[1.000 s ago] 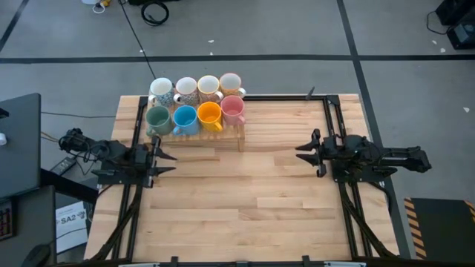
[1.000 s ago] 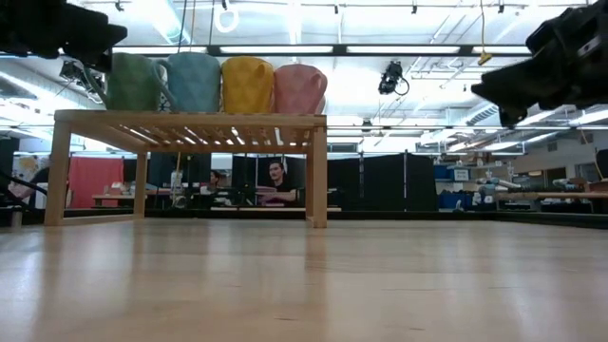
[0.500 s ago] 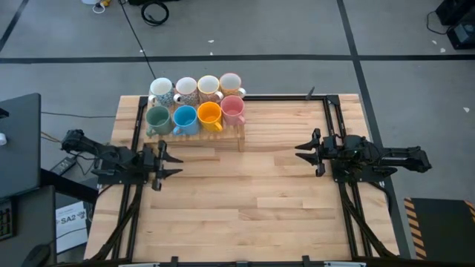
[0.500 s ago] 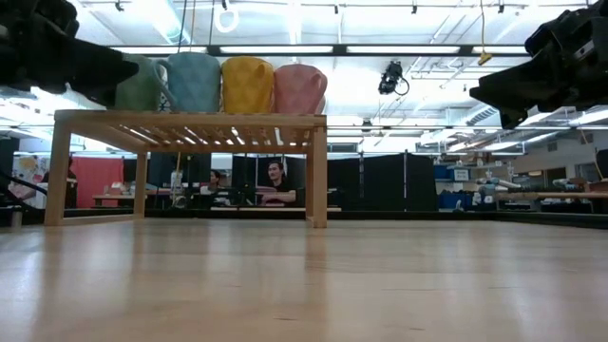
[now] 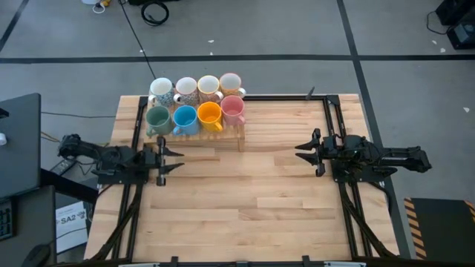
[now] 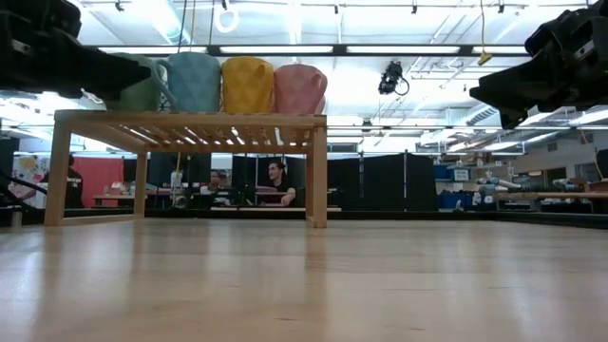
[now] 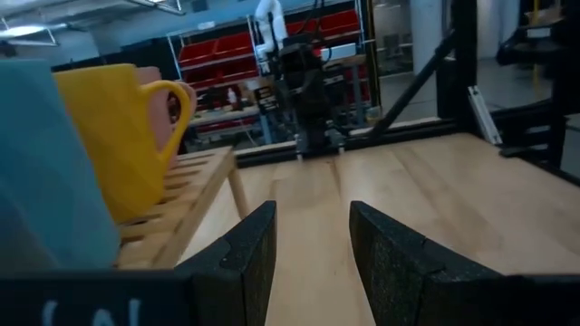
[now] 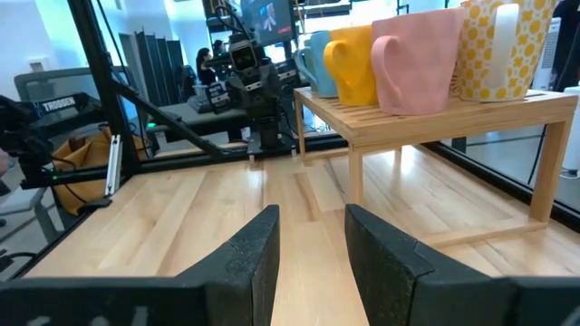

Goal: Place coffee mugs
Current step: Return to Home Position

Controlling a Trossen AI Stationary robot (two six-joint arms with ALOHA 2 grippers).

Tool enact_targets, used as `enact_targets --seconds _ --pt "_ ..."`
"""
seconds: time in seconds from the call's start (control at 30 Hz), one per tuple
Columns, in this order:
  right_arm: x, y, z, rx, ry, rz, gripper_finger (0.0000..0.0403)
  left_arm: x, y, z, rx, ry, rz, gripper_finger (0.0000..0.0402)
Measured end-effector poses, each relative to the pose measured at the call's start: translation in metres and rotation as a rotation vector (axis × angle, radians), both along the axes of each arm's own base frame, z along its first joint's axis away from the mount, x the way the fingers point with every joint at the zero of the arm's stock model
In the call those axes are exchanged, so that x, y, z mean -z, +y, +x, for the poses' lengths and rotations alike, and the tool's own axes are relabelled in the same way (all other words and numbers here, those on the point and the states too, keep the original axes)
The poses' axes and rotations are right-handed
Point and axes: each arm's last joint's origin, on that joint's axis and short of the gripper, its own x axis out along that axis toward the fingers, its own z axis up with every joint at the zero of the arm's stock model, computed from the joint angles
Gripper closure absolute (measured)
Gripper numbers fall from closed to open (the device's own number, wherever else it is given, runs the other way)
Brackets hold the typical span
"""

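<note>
Eight coffee mugs (image 5: 196, 102) stood upright on the slatted wooden rack (image 5: 215, 134) at the far left part of the table (image 5: 267, 211), in two rows of four. From above, the front row ran green mug (image 5: 157, 117), blue mug (image 5: 184, 117), orange mug (image 5: 209, 113), pink mug (image 5: 233, 108). Behind them stood a white speckled mug (image 5: 161, 89), a patterned mug (image 5: 186, 90), a cream mug (image 5: 208, 87) and a yellow-dotted mug (image 5: 231, 83), each close beside its neighbour.

The left gripper (image 5: 169, 158) hung over the table near its left side, just in front of the rack and clear of it. Its fingers were spread with nothing between them, and its wrist camera showed only bare wood through the gap. The right gripper (image 5: 304, 152) hung near the table's right side, well apart from the rack and pointing across toward the left arm. Its fingers were likewise parted and empty.

From table height the front row showed in a line on the rack's top slats, the green mug partly hidden behind the left arm. The right wrist camera showed the yellow-dotted mug directly behind the pink one at the rack's end. Beyond the table a person (image 6: 276, 180) sat at a desk in the room
</note>
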Motion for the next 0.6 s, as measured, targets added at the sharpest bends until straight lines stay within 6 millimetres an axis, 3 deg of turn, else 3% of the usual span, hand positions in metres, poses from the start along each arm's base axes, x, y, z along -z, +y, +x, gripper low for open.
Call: enact_targets --seconds 0.33,0.6 --pt "0.0 0.0 0.0 0.0 0.001 0.0 0.027 0.001 0.008 0.002 0.074 0.009 -0.015 0.0253" --pt "0.0 0.0 0.0 -0.001 0.0 0.0 0.027 0.001 0.014 0.003 0.037 0.005 -0.026 0.0253"
